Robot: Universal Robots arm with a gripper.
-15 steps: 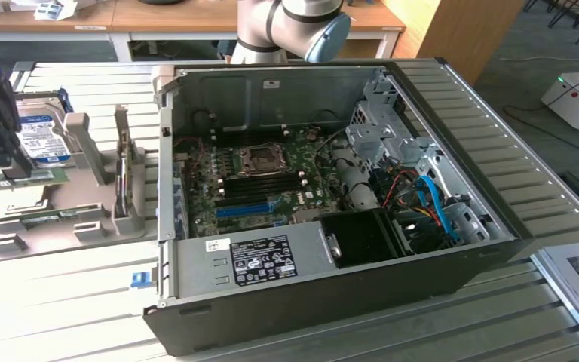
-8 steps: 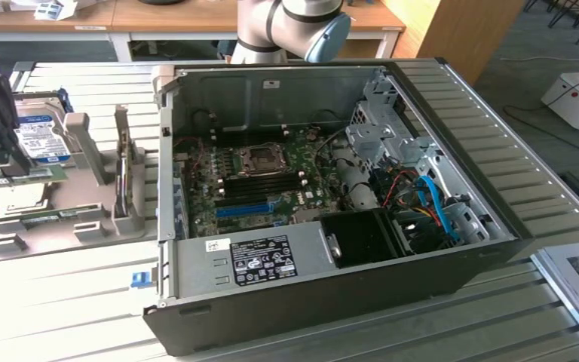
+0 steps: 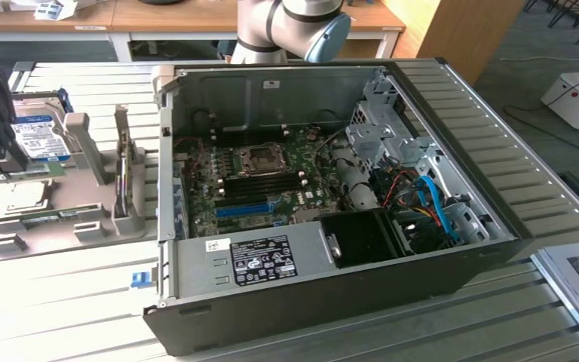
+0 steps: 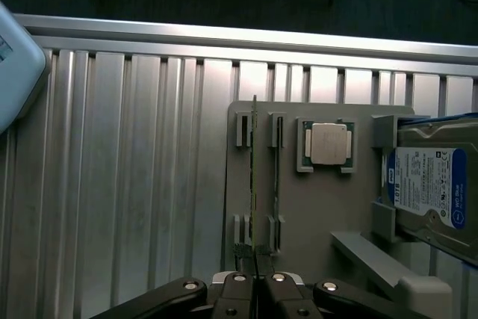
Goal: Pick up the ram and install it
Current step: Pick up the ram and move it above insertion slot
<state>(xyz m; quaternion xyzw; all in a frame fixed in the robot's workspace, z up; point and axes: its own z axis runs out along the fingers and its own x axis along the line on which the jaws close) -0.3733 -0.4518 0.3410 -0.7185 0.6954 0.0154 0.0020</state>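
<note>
Grey tray point(image 4: 314, 207) holds a processor point(image 4: 327, 145) and a hard drive point(image 4: 429, 184).

the ram point(image 4: 254, 177), a thin green board seen edge-on, stands on its long edge over the grey holder point(image 4: 299, 214), in line with its slots, pinched near its middle by the gripper point(image 4: 255, 274).

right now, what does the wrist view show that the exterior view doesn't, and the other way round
Wrist view: the hand shut on the ram, which is held edge-on above the holder of the grey tray, with a square processor chip seated in a pocket beside it.
Exterior view: the open computer case with its motherboard, a blue slot, and the arm behind it.
Both: the grey tray and the blue-labelled hard drive on the slatted table.
</note>
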